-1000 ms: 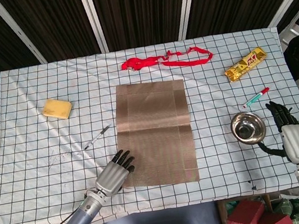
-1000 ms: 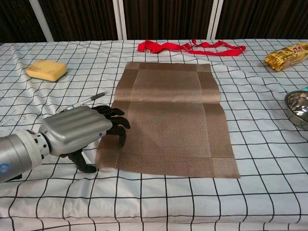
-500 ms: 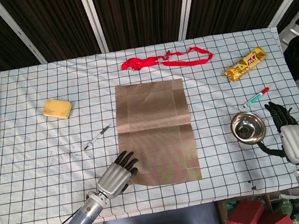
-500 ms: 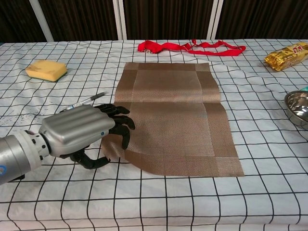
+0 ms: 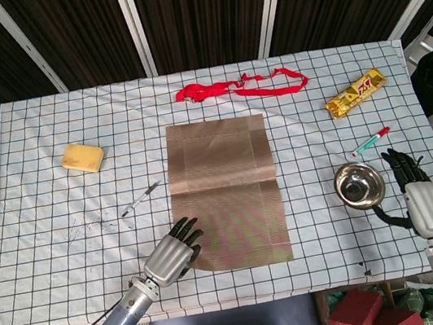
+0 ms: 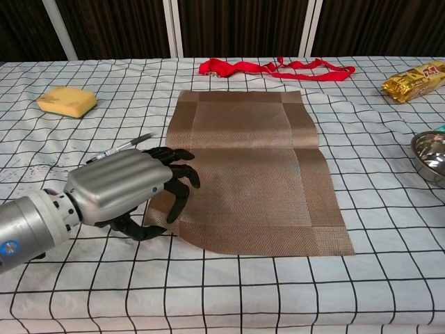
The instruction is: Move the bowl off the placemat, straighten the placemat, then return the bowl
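- Placemat [image 5: 225, 193] flat on the checked worktop [image 5: 63, 236], long axis running away from the robot toward the far edge; near left corner curled and rounded under the left hand [image 5: 170, 259], so not yet lying square.
- Left hand gripping that near left corner: fingers [image 6: 182, 182] draped over the top of the mat's edge, thumb tucked below, the weave apparently pinched between them.
- Key relation: the mat stretches away and to the right of the left hand, so any pull or twist at this corner swings the whole long strip about its far end; far edge sits just short of the red ribbon [image 5: 242, 87].
- Bowl [image 5: 359, 185] already off the mat, resting on the worktop well to the right of it, near the front right edge.
- Right hand [image 5: 420, 200] just beside the bowl on its right, fingers extended and holding nothing; touching the rim or not, cannot tell.
- Left hand far nearer the mat, right hand far nearer the bowl; judged split of work: left finishes squaring the corner, right carries the bowl back.
- Judged stage: the straightening step, with the return of the bowl still to do.
- Pen [image 5: 141, 198] lying close to the mat's left edge, just beyond the left hand; a possible snag if the corner is dragged leftward.
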`<state>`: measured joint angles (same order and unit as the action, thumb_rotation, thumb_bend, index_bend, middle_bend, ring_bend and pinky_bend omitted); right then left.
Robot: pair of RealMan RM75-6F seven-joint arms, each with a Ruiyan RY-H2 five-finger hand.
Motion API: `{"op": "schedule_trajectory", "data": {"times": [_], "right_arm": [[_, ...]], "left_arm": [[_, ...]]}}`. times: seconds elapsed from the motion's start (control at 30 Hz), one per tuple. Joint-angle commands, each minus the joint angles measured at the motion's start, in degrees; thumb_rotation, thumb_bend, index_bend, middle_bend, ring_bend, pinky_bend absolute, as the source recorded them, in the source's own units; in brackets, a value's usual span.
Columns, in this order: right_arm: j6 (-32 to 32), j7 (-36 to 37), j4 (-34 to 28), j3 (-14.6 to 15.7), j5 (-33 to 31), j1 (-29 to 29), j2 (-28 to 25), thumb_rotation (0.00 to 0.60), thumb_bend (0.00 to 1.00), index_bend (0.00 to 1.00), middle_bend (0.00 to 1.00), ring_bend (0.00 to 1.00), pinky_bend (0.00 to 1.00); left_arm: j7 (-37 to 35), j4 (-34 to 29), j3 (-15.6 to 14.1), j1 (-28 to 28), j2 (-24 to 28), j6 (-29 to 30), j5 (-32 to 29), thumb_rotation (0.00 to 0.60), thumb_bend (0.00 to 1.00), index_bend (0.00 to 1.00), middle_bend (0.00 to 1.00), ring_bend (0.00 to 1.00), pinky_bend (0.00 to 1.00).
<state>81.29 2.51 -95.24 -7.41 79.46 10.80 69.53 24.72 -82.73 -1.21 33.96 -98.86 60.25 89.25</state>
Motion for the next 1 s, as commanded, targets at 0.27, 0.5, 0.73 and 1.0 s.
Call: {"op": "schedule_trajectory", "data": {"times": [0.27, 0.5, 0.73, 1.0], "right_arm": [[-0.38, -0.13, -0.22, -0.15, -0.06, -0.07, -0.08, 0.600, 0.21, 0.08, 0.02, 0.02, 0.17], [-0.59, -0.23, -0.31, -0.19, -0.07, -0.11, -0.12, 0.600, 0.21, 0.08, 0.02, 0.02, 0.17], [-0.79, -0.40, -0.30, -0.31, -0.20, -0.08, -0.17, 0.600, 0.22, 0.08, 0.02, 0.02, 0.17], [-0.81, -0.73, -0.39, -0.51, -0.37, -0.09, -0.15, 0.600, 0.23, 0.08, 0.02, 0.02, 0.17]], "left_arm": [[-1.81, 0.95, -0.76, 0.22, 0.05, 1.28, 2.31, 0.600, 0.42, 0.68, 0.26, 0.04, 0.11], [-3.04, 1.13, -1.30, 0.31, 0.03, 1.44, 3.16, 0.600, 0.45, 0.70, 0.27, 0.06, 0.12], [-3.92, -0.24, -2.43, 0.67, 0.93, 1.34, 4.82, 0.600, 0.46, 0.70, 0.28, 0.06, 0.12], [-3.70, -3.09, -3.90, 0.87, 1.52, 1.34, 6.89, 0.600, 0.46, 0.70, 0.28, 0.06, 0.12]]}}
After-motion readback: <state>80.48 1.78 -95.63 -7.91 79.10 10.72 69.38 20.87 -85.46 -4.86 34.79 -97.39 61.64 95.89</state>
